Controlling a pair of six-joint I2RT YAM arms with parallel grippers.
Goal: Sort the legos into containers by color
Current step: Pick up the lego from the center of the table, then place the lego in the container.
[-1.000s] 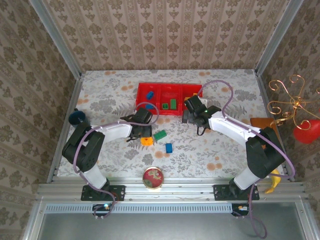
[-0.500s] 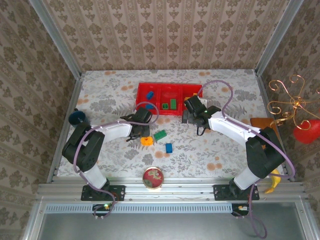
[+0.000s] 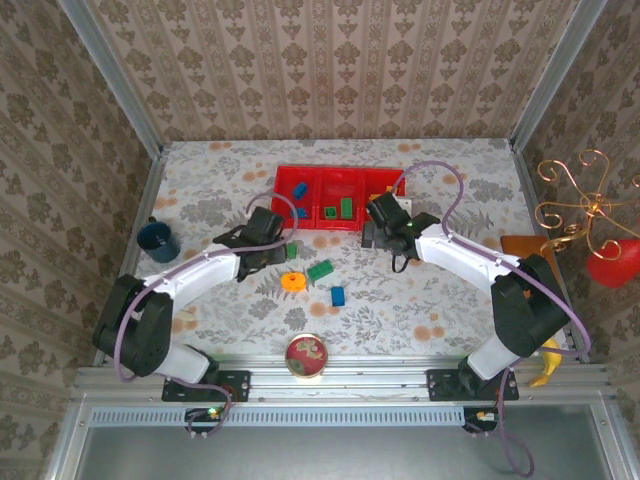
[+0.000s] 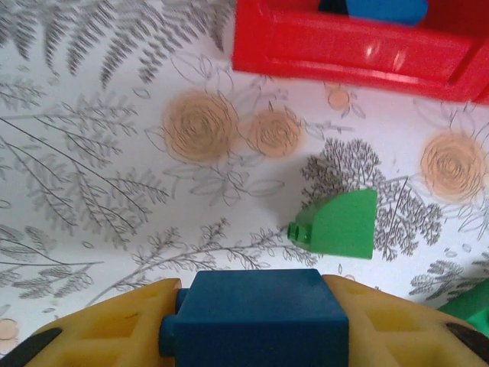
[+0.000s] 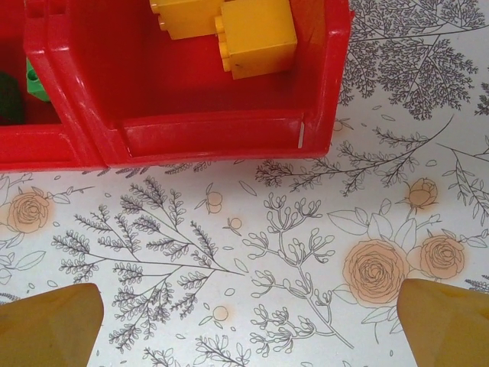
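Left jaws are clamped on a blue lego, pinched between the yellow fingers. My guess is it's headed for the red tray at 12 o'clock, since another blue block sits in the compartment at the tray's 9 o'clock end. A green lego with one curved side lies loose on the floral table. Right jaws hang wide open and empty at 6 o'clock of the compartment holding the yellow blocks. Everything is hard, glossy, boxy plastic.
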